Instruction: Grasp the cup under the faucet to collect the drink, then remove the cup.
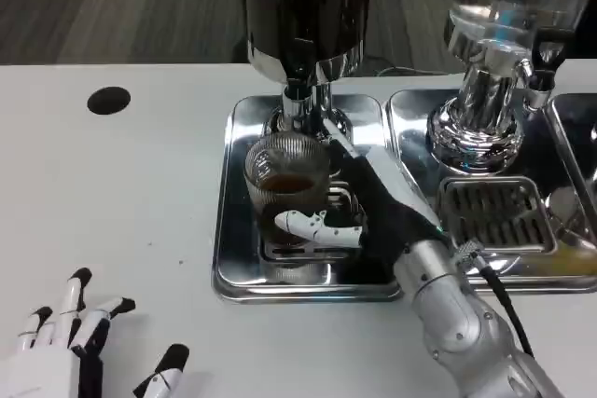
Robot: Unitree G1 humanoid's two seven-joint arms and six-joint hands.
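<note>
A ribbed clear glass cup [287, 188] holding a little brown drink stands on the steel drip tray [233, 230], right below the faucet [300, 104] of the dark dispenser. My right hand [359, 207] is starting to close around the cup from its right side, thumb across the front of the glass and fingers behind it. Part of the cup's right wall is hidden by the hand. Down at the lower left corner, my left hand [70, 347] rests on the white table with fingers spread, holding nothing.
A second dispenser with a clear tank [499, 6] stands to the right on its own steel tray with a slotted grate [494, 212]. A round black hole [109, 100] lies in the table at the far left.
</note>
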